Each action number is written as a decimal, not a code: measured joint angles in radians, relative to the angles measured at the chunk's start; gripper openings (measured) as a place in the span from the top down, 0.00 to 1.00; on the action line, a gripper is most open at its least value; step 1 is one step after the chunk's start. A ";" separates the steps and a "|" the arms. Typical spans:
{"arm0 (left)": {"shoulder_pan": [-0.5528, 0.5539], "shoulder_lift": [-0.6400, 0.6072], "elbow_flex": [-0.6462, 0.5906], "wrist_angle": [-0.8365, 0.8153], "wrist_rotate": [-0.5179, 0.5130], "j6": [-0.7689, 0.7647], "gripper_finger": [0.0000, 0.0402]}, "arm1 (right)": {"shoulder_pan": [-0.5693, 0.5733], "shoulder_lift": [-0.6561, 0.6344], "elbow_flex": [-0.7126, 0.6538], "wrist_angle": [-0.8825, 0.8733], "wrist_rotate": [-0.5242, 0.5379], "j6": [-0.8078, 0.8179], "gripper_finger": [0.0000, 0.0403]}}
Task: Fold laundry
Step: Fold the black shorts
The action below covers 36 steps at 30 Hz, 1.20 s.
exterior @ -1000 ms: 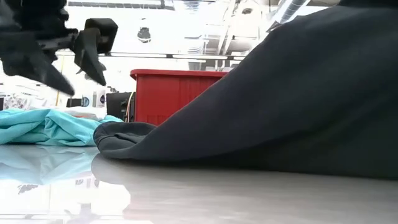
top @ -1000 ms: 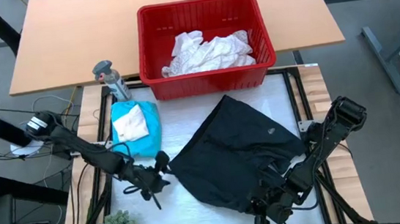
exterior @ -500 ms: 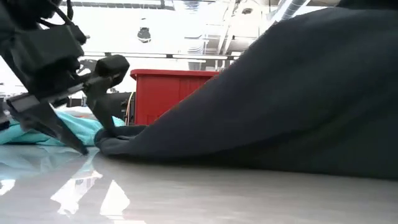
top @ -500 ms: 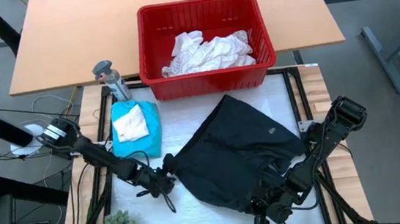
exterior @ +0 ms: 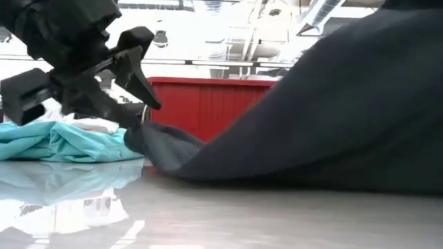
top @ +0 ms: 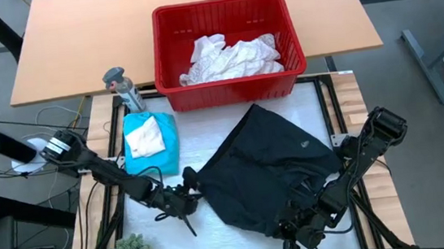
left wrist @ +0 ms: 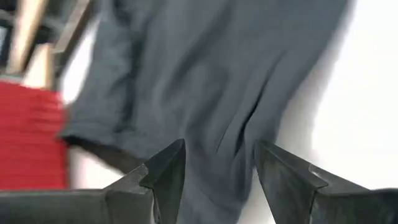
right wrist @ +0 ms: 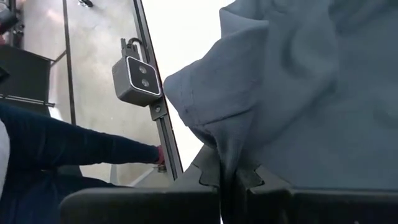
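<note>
Two grippers share the black shorts (top: 263, 169): the right gripper (right wrist: 227, 177) clamps a fold as anchor, while the left gripper (left wrist: 214, 174), fingers apart, straddles the opposite edge to grasp it.

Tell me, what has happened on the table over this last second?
The left gripper came down and slid toward the black cloth garment, its open jaws now straddling that garment's edge. The right gripper stayed shut on the garment's near corner. The folded teal cloth, red plastic basket and white laundry stayed put.
</note>
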 joint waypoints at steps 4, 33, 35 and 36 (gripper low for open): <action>0.009 0.012 -0.009 -0.049 0.027 -0.006 0.55 | 0.000 0.000 0.000 0.000 -0.002 0.001 0.94; 0.029 0.011 -0.078 -0.094 0.039 -0.032 0.55 | 0.000 0.000 0.000 -0.002 -0.007 0.031 0.94; 0.033 0.011 -0.094 -0.051 0.036 -0.019 0.55 | 0.000 0.000 0.000 -0.002 -0.007 0.031 0.94; 0.035 0.011 -0.102 -0.030 0.032 -0.012 0.55 | 0.000 0.000 0.000 -0.002 -0.007 0.031 0.94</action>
